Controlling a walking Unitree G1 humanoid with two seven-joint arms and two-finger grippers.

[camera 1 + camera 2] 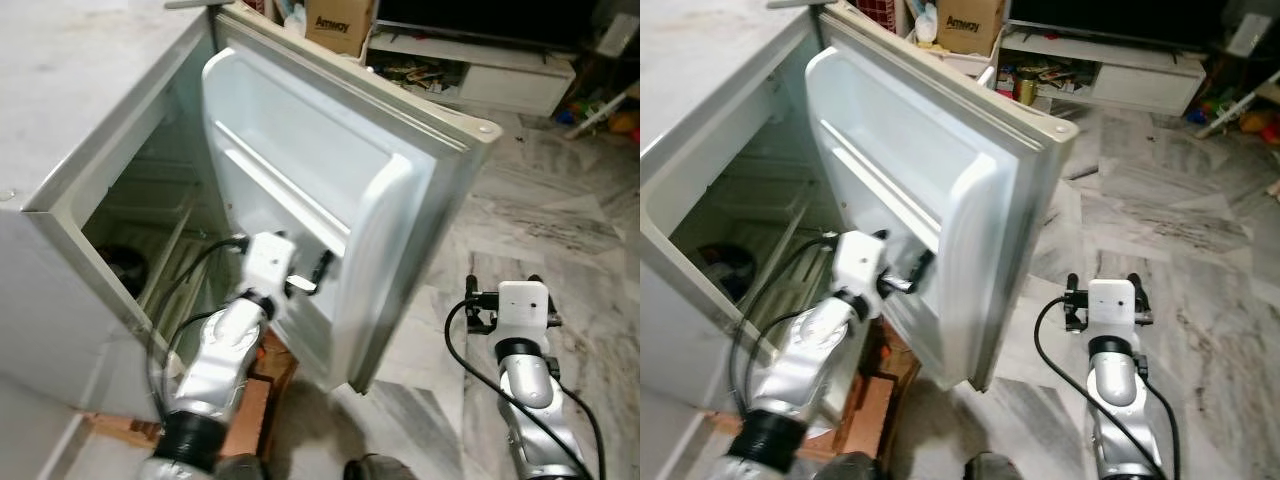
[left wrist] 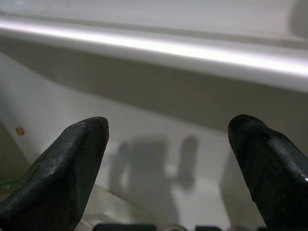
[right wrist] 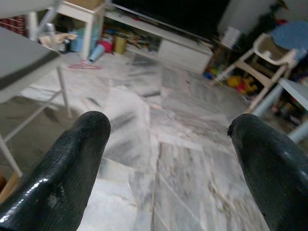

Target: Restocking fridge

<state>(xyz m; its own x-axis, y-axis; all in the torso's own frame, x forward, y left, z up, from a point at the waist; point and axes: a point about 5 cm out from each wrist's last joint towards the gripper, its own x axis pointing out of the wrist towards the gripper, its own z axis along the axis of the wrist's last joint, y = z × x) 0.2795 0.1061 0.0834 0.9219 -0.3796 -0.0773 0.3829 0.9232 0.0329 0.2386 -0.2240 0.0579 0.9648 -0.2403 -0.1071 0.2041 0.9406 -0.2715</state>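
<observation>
While its jaws gape, left gripper point(image 2: 168, 139) against upright fridge door point(image 1: 330, 190), swung toward the room.

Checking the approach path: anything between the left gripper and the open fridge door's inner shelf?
Nothing visible. The left gripper, jaws open and empty, sits right at the inner face of the white fridge door, with only bare white door liner and the door shelf rail ahead of it.
</observation>
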